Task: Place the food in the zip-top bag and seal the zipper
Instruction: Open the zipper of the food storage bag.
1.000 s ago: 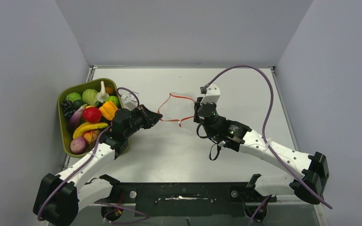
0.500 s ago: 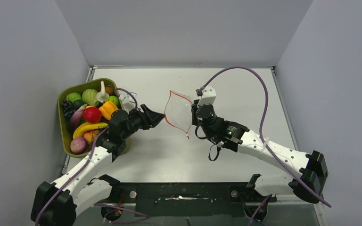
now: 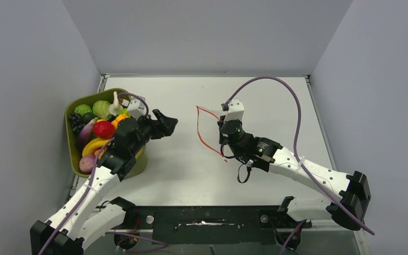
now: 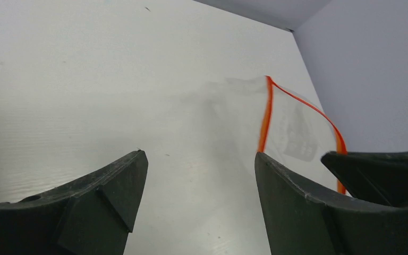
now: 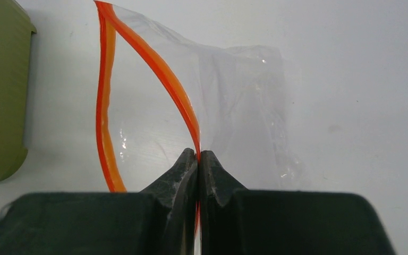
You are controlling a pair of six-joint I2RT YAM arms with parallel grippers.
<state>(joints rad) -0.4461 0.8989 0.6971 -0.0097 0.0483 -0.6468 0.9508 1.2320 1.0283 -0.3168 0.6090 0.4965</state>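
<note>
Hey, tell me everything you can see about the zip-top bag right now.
The zip-top bag is a small clear, soft plastic pouch, wrinkled and empty. Its orange-red zipper is unsealed: the two strips meet at one end and bow apart, the mouth gaping toward the olive tray. The right gripper, shut, pinches one strip. The pouch's body hangs above the white table. The open left gripper is clear of it.

Top view: we look down from above and behind, with the whole worktop (image 3: 180,175) in frame. Left wrist: raised, facing across the worktop past its own fingers (image 4: 101,202) toward the bag (image 4: 297,127). Right wrist: we sit very close on that same bag, tray (image 5: 0,95) at left edge.
</note>
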